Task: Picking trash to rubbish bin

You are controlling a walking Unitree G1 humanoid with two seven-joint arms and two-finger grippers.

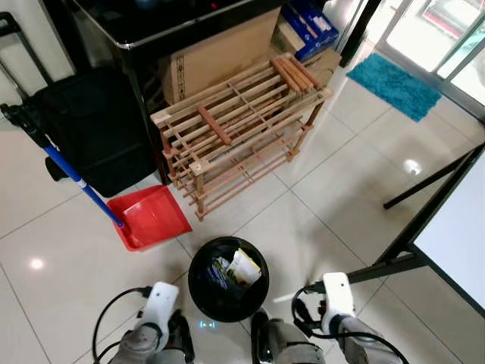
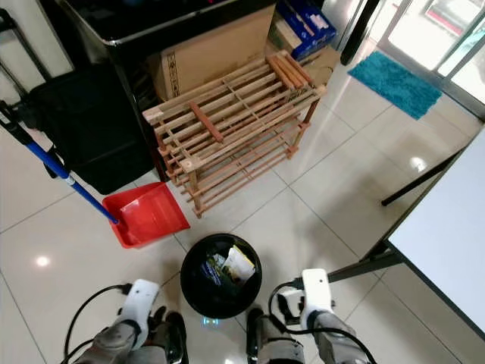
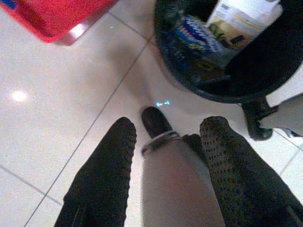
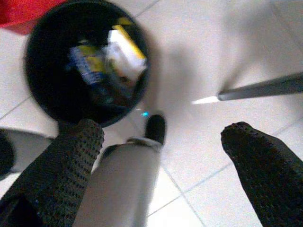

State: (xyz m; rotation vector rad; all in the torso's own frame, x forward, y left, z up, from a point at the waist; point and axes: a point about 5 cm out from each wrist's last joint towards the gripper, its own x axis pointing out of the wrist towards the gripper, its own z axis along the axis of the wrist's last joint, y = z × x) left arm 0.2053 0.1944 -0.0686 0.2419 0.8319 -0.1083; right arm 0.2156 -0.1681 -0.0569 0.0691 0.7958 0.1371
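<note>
round black plastic rubbish bin (image 1: 227, 279) standing on the white tiled floor (image 1: 318, 205) just ahead of the robot's feet, already holding the trash: a white and yellow wrapper (image 1: 244, 267) and a blue crinkled packet (image 3: 201, 40). left gripper (image 3: 165, 172) and right gripper (image 4: 165, 156) hanging low beside the bin, fingers spread, gripping nothing. probably done dropping. red plastic dustpan (image 1: 150, 218) on a blue pole (image 1: 76, 180) resting near the wooden slatted rack (image 1: 239, 121).
</note>
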